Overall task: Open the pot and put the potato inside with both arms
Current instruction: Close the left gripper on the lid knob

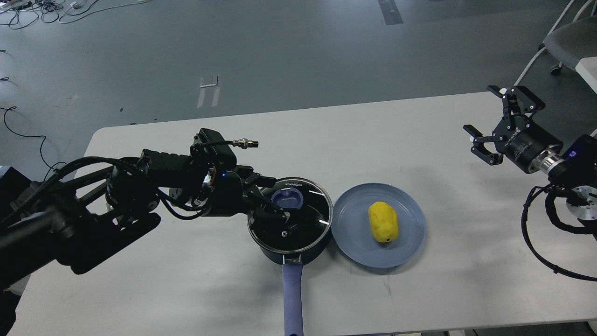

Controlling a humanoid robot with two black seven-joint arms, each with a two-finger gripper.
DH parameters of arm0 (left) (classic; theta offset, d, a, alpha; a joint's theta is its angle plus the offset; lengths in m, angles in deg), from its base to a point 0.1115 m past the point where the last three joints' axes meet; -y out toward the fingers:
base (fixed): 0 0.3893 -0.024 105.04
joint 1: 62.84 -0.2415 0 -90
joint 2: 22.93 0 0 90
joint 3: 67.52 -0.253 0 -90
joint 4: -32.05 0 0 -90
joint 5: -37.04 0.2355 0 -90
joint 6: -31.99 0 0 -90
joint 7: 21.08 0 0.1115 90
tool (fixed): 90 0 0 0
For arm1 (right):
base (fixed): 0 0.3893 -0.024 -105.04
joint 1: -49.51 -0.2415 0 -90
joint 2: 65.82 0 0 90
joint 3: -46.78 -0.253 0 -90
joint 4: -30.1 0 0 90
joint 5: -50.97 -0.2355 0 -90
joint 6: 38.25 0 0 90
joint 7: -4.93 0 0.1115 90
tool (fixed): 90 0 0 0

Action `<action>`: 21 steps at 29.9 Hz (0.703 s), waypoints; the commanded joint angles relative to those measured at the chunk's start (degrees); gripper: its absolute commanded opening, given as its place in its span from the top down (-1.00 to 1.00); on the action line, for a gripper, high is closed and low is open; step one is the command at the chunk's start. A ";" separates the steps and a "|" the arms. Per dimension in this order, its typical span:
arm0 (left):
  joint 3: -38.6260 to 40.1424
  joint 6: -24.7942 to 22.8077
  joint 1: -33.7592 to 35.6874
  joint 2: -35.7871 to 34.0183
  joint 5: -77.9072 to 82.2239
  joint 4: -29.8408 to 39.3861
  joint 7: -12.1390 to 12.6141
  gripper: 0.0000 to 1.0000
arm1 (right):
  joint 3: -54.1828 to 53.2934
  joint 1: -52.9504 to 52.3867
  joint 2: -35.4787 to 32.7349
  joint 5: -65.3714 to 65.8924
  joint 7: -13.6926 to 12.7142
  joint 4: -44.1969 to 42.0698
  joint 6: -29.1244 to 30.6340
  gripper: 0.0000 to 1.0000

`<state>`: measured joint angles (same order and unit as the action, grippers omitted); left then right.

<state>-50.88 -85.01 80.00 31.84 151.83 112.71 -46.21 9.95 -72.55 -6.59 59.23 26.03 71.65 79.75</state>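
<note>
Matte grey table (186, 298): your round navy pot (298, 249), glass lid (308, 224) on, straight handle toward you. Left gripper (275, 198) fingers straddle the blue knob (288, 198); contact unclear. Smooth yellow oval potato (383, 222) lies on flat blue plate (354, 238). Right gripper (501, 123) spread apart, aloft.

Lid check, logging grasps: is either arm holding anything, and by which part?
The left gripper has its jaws around the lid's blue knob; firm closure cannot be told. The right gripper holds nothing.
</note>
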 commanded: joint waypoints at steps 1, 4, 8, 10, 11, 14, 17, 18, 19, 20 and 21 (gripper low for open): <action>-0.81 0.02 -0.02 0.08 0.00 -0.06 0.00 -0.96 | 0.00 -0.10 0.01 0.00 0.00 0.02 0.00 -1.00; -1.08 0.11 -0.02 0.08 -0.09 0.02 0.00 -0.94 | 0.00 -0.10 0.01 0.00 0.00 -0.07 0.00 -1.00; -1.08 0.11 -0.10 0.17 -0.09 0.11 -0.09 -0.94 | 0.00 -0.19 0.01 0.00 0.00 -0.07 0.00 -1.00; -1.08 0.20 -0.10 0.17 -0.18 0.11 -0.09 -0.94 | 0.00 -0.10 -0.08 0.00 0.00 -0.07 0.00 -1.00; -1.08 0.20 -0.02 0.17 -0.18 0.11 -0.09 -0.93 | 0.08 -0.10 -0.08 0.00 0.00 -0.07 0.00 -1.00; -1.08 0.55 -0.02 0.08 -0.18 0.11 -0.09 -0.88 | 0.00 -0.10 -0.08 0.00 0.00 -0.07 0.00 -1.00; -1.08 0.81 -0.02 0.08 -0.18 0.11 -0.18 -0.83 | 0.00 -0.19 -0.08 0.00 0.00 -0.07 0.00 -1.00; -1.08 0.81 -0.02 0.08 -0.18 0.11 -0.27 -0.80 | 0.00 -0.19 -0.08 0.09 0.00 -0.07 0.00 -1.00; -1.08 0.81 -0.10 0.17 -0.18 0.11 -0.27 -0.78 | 0.00 -0.19 -0.08 0.00 0.00 -0.07 0.00 -1.00; -1.08 0.81 -0.10 0.17 -0.18 0.11 -0.27 -0.77 | 0.00 -0.19 -0.08 0.00 0.00 -0.07 0.00 -1.00; -1.08 0.81 -0.19 0.25 -0.18 0.11 -0.27 -0.77 | 0.00 -0.19 -0.08 0.00 0.00 -0.07 0.00 -1.00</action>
<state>-51.96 -84.22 79.94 31.94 151.65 112.83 -46.46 9.98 -72.69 -6.66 59.23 26.03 71.58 79.75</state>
